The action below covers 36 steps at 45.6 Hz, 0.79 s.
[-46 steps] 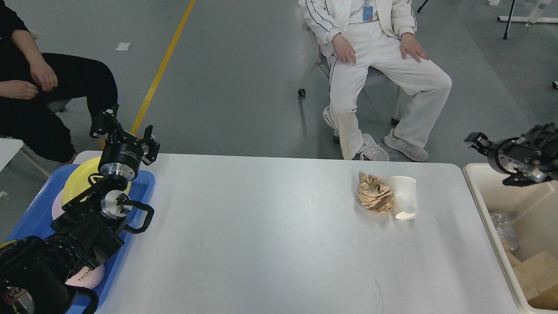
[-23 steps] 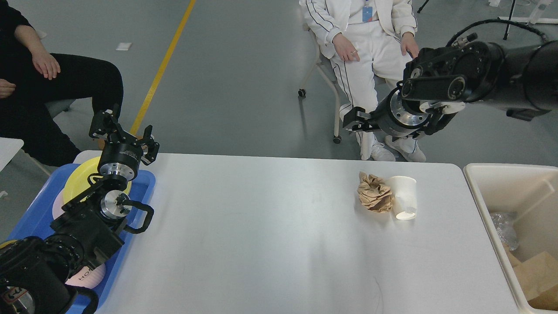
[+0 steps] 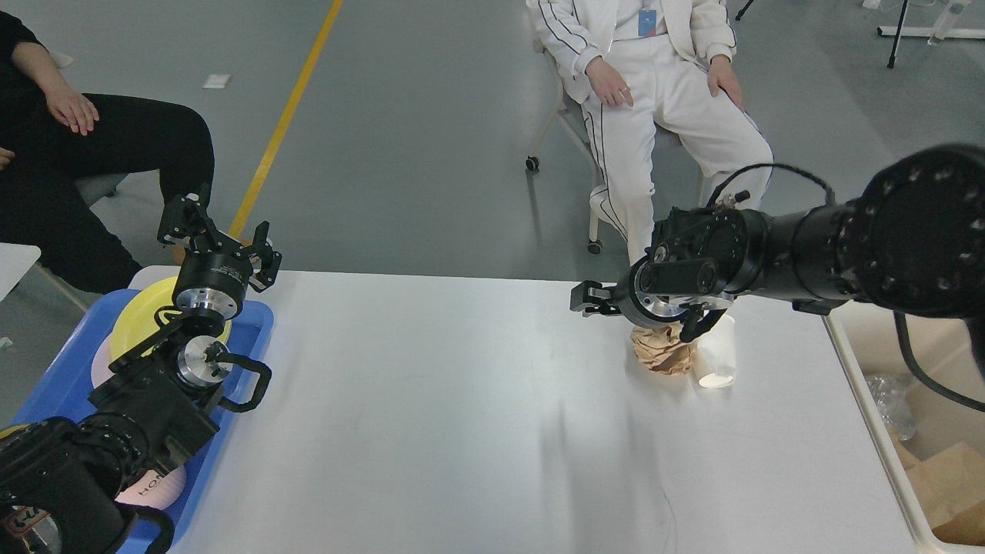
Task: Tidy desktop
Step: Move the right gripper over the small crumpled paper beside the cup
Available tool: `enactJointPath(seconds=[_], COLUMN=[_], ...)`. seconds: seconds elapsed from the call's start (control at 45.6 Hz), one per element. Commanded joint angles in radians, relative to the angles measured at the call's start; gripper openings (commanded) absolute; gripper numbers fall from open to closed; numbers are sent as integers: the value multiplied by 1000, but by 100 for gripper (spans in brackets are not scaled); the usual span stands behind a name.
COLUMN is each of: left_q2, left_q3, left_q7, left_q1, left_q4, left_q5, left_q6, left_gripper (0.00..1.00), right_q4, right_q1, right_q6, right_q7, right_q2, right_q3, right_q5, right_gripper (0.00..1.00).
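My right tool (image 3: 591,298) hangs over the desk (image 3: 462,400) just beside the crumpled brown paper (image 3: 660,355); it is wide open, and it seems to hold nothing. The wad looks light and soft: pinch its bulk. The white cup (image 3: 717,355) touching it would crush easily. My left tool (image 3: 217,231) gapes empty over the blue tray (image 3: 254,331). Open surface lies between; the cream bin (image 3: 869,400) borders the right edge.

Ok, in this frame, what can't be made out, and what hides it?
All in the head view:
- Crumpled brown paper: its top is covered by the right arm's wrist.
- Paper cup: its far end is behind the same wrist.
- Cream bin: cut off by the right edge and partly covered by the right arm.
- Blue tray: its contents are mostly covered by the left arm.
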Motion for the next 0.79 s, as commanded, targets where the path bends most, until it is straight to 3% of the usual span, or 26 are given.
enactJointPath(seconds=[0.0,0.351,0.768], left_q2=[0,0,0], left_q3=[0,0,0], left_q7=[0,0,0], left_q1=[0,0,0], left_q4=[0,0,0], left_q5=[0,0,0], left_q6=[0,0,0], left_gripper=[96,96,96], right_q4=[-74,-257,-425], right_q1=[-80,-251,-397], right_q6=[-14,-101,-106], right_q7=[-2,-6,-69], right_q2=[33,107,110], right_q3=[-8,-172,-183], right_q5=[-51,-143,-147], right_gripper=[100,100,100])
